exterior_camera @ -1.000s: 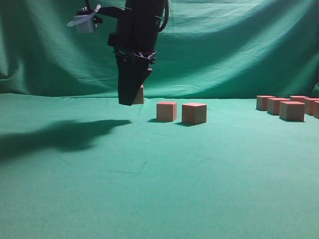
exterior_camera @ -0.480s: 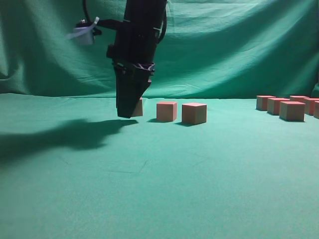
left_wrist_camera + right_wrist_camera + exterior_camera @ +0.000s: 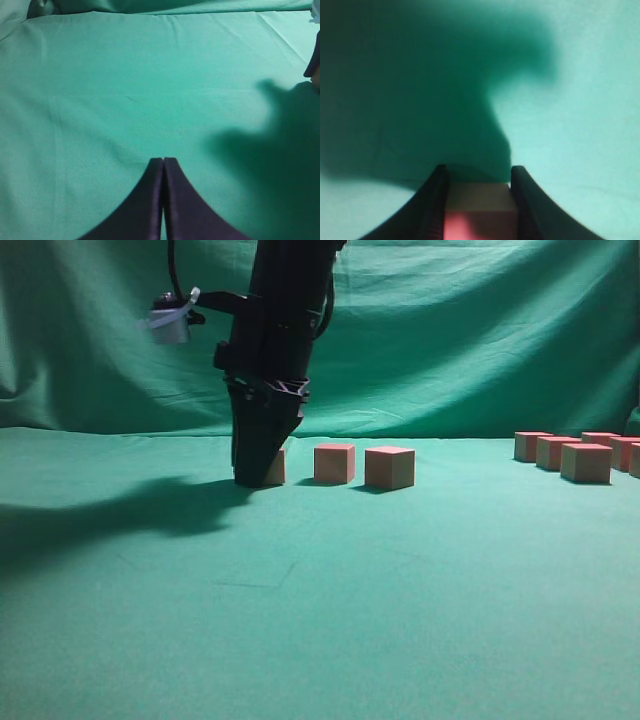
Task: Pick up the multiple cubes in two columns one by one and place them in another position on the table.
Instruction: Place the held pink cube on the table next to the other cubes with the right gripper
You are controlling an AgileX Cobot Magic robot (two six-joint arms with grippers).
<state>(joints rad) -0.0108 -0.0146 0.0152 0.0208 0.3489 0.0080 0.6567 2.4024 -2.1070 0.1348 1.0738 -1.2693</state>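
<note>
Backdrop: green cloth [image 3: 480, 330], draped and wrinkled, behind a green tabletop [image 3: 330, 590].
Right end effector [image 3: 258, 478]: slanting down toward the left, tips at the tabletop, clamped on a cube [image 3: 479, 212] between its two dark fingers [image 3: 436, 200].
Held cube: in the exterior view only a sliver shows at the fingers' right edge; it sits level, pink face up and tan side toward the wrist camera. Being a cube, it has no long axis.
Row beside it: two cubes, the nearer cube [image 3: 334, 463] just right of the end effector, the farther cube [image 3: 389, 467] next to that, both flat and upright.
Far group [image 3: 575, 455]: several more cubes well off to the right, near the frame edge.
Left end effector [image 3: 163, 165]: fingers pressed together, grasping nothing, above bare cloth.
</note>
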